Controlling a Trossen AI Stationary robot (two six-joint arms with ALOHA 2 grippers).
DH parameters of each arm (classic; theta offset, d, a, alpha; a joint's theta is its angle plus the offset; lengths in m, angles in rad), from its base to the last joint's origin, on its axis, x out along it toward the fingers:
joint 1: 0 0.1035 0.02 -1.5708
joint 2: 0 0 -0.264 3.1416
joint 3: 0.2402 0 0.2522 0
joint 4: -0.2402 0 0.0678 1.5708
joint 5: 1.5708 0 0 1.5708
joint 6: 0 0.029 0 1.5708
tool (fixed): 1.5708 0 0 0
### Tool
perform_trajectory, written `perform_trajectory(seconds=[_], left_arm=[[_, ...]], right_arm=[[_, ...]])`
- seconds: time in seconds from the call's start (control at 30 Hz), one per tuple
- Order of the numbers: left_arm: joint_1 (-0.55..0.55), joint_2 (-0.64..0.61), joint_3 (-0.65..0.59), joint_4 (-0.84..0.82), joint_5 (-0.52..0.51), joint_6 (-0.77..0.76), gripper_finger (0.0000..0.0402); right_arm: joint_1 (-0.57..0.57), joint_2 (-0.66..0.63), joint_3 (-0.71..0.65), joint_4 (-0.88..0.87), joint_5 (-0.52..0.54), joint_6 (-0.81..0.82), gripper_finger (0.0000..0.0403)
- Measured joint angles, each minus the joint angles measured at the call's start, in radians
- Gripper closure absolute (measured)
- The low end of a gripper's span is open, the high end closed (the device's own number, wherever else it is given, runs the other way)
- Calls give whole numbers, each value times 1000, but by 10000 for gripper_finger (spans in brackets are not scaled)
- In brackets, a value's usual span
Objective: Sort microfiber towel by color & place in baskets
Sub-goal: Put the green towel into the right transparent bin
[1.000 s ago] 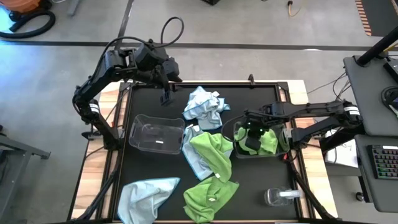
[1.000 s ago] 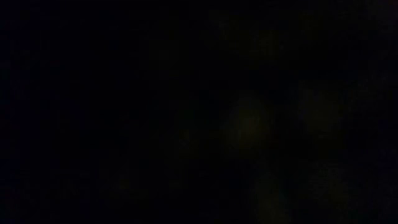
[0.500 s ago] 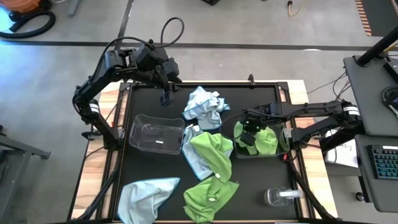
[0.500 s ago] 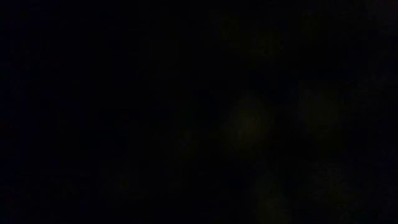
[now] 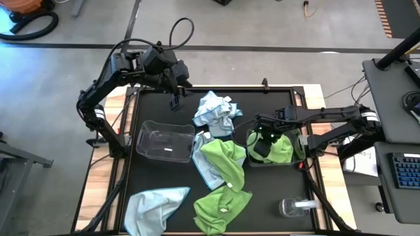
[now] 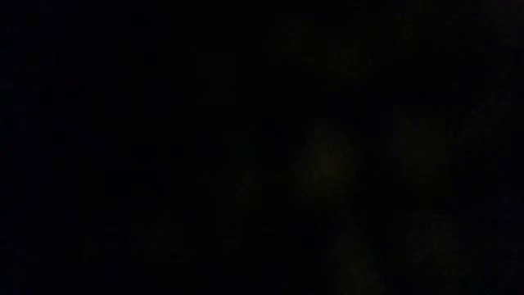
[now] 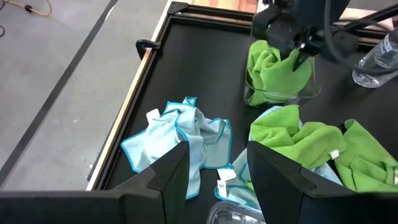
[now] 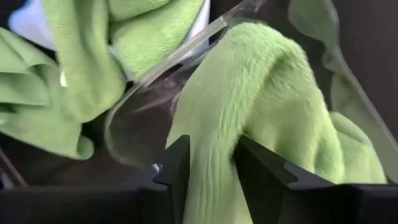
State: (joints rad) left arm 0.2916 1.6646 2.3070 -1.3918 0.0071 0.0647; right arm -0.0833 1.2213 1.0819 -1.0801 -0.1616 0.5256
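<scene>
Lime green and pale blue microfiber towels lie crumpled on the black table. One blue towel [image 5: 213, 111] is at the far middle. A green towel [image 5: 223, 160] lies on another blue one [image 5: 200, 164]. At the near edge are a green towel [image 5: 223, 203] and a blue one [image 5: 154, 203]. The left basket [image 5: 164, 141] holds nothing. The right basket [image 5: 303, 149] holds a green towel [image 5: 283, 149]. My right gripper [image 5: 261, 145] reaches down into it, open. My left gripper [image 5: 174, 103] hangs open above the far left. The low view is dark. My right gripper [image 8: 211, 163] comes from above into the right basket. Its open fingers [image 8: 177, 168] stand on either side of a raised fold [image 8: 217, 118] of the green towel. The fold fills the gap and touches their inner sides. The towel rests in the basket.
A small clear round container with a white part [image 5: 295, 207] lies at the near right corner. The table has a raised frame edge [image 5: 216, 88]. A desk with a keyboard [image 5: 407, 170] stands beyond the right edge.
My right gripper has shifted slightly toward the table's left over the right basket. More of the green towel inside now shows beside it.
</scene>
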Motion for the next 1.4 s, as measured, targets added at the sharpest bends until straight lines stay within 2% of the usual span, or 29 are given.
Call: perform_trajectory(seconds=[0.17, 0.33, 0.57, 0.73, 0.9, 1.2, 1.4], left_arm=[[0, 0, 0, 0, 0, 1, 255], [0, 0, 0, -1, 0, 3, 255], [0, 0, 0, -26, 0, 5, 255], [0, 0, 0, -59, 0, 11, 255], [0, 0, -24, -76, 0, 27, 255], [-3, 2, -165, -67, 2, 27, 255], [-3, 1, -263, -48, 10, 21, 255]], right_arm=[[0, -1, 128, -117, 10, 1, 301], [0, -2, 253, -112, 21, -11, 319], [0, -2, 370, -72, 134, -91, 323], [0, 3, 372, 36, 138, -146, 321], [0, 47, 370, 38, 138, -197, 317], [9, 157, 369, 38, 96, -238, 316], [15, 213, 369, 38, 23, -238, 312]])
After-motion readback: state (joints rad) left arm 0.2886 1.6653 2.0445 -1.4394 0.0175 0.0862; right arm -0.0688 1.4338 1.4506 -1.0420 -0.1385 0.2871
